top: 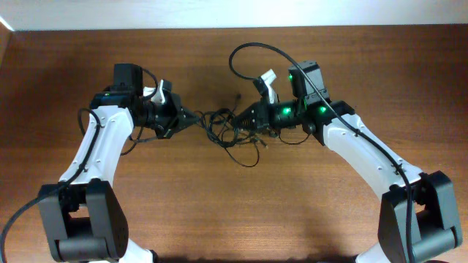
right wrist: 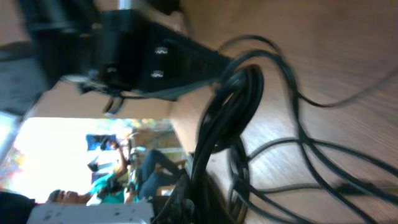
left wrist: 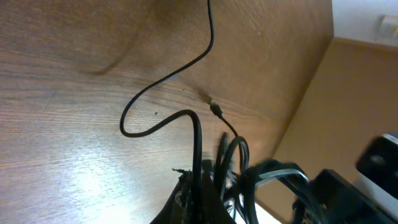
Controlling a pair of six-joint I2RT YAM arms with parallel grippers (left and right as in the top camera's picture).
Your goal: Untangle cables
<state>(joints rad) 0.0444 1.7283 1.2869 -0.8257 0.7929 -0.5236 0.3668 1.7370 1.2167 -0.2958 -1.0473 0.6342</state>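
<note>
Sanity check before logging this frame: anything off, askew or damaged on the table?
Nothing spilled or damaged. The cables are one knotted clump at centre, bunched between the left claw and right claw, both shut on strands. One loop strays toward the near edge. Right wrist view is blurred.

- Left arm (top: 99, 146): white shells, black joints, black base (top: 80, 223) at 7 o'clock.
- Right arm (top: 369, 157): same, base at 5 o'clock; green lights (top: 281, 111) at its wrist.
- Black wire (top: 398, 169) runs along right arm.
- Left gripper (top: 194, 121): black, tapered, two pale screws (right wrist: 161, 51) on its side.
</note>
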